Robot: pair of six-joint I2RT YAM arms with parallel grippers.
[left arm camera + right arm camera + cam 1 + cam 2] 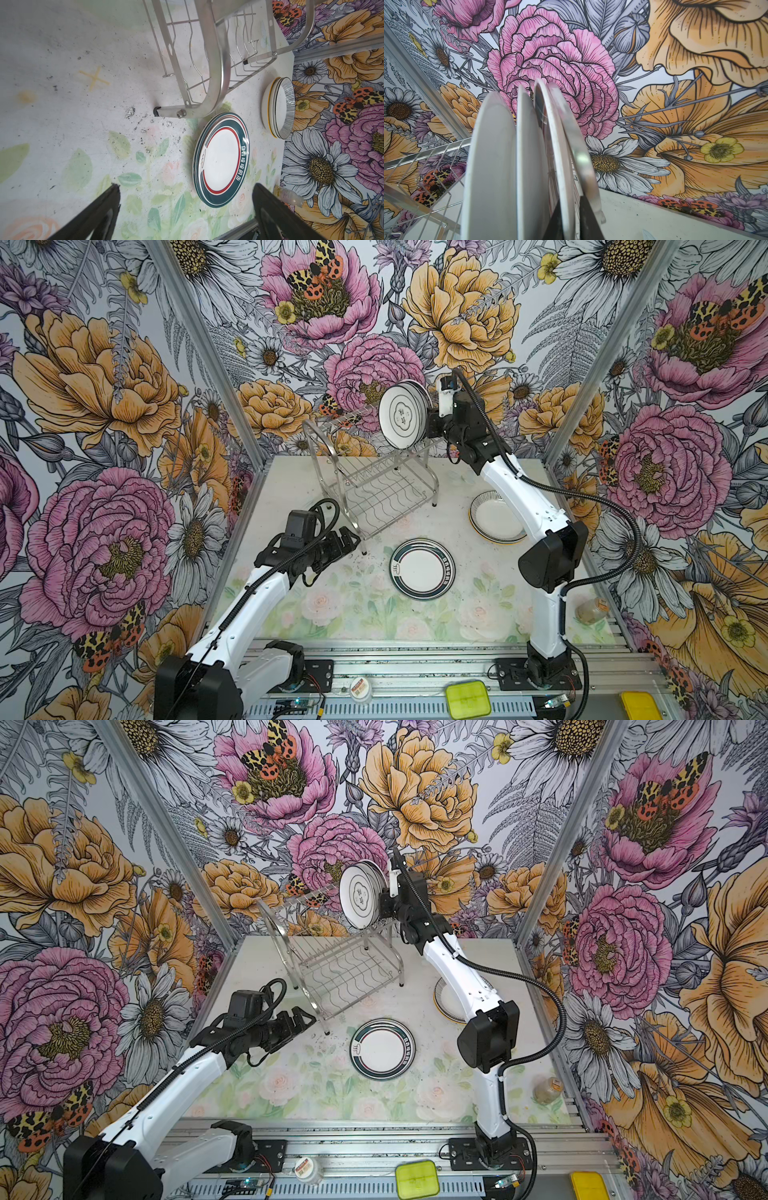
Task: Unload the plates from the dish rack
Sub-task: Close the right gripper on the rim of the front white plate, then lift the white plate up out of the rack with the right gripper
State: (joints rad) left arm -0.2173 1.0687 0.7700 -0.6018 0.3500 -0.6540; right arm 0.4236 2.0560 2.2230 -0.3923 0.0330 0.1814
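Steel dish rack [374, 485]: far centre of counter [297, 483]; three plates [492, 166] upright, upper tier's right end.
Right pincer [571, 205]: clamped on rightmost plate [557, 149], at its rim.
Left pincer [349, 541]: spread wide, empty.
Counter stacks, two: teal-banded stack [422, 568] near centre, striped stack [494, 522] right.

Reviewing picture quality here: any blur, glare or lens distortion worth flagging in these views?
Both top views: sharp, evenly lit, but wide-angle, so the aluminium corner posts splay outward. Left wrist view: crisp on the teal-rimmed round plate; glare along the shiny steel wire dish rack's loop. Right wrist view: the white ceramic plates near the lens are blurred, floral wallpaper behind sharper.
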